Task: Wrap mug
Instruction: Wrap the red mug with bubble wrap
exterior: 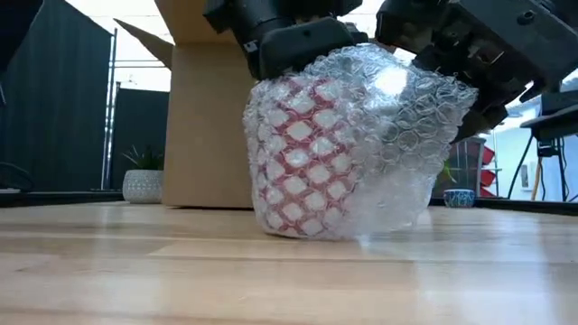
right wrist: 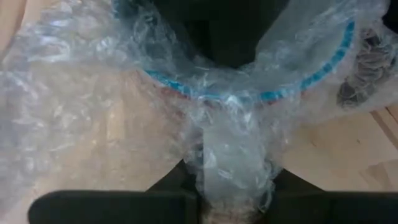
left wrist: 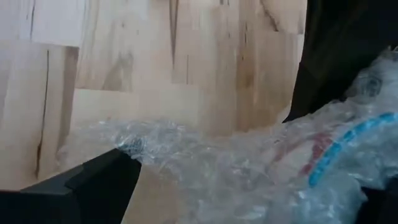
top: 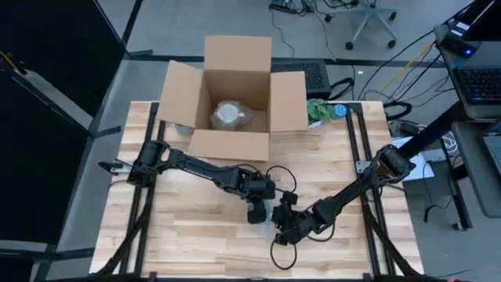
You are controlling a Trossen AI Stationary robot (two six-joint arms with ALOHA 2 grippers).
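Mug (exterior: 302, 153) is sitting mid-tabletop (exterior: 135, 262) in loose bubble wrap (exterior: 397, 135); right hand (right wrist: 233, 186) is pinching the springy film, left hand's (top: 257, 205) grip is unclear. Likely rigid, breakable, slippery; hold the film.

open cardboard box (top: 235, 102) | office chair (top: 369, 19) | keyboard (top: 479, 82) | potted plant (exterior: 144, 179)

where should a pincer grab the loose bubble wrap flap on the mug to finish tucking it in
Probably the free edge of the bubble wrap bulging off the mug's side, taken from above. The mug stands upright on the table, so its wrapped base is pinned and offers no loose film. The right pincer is already shut on a bunched strip; the left pincer is right beside it.
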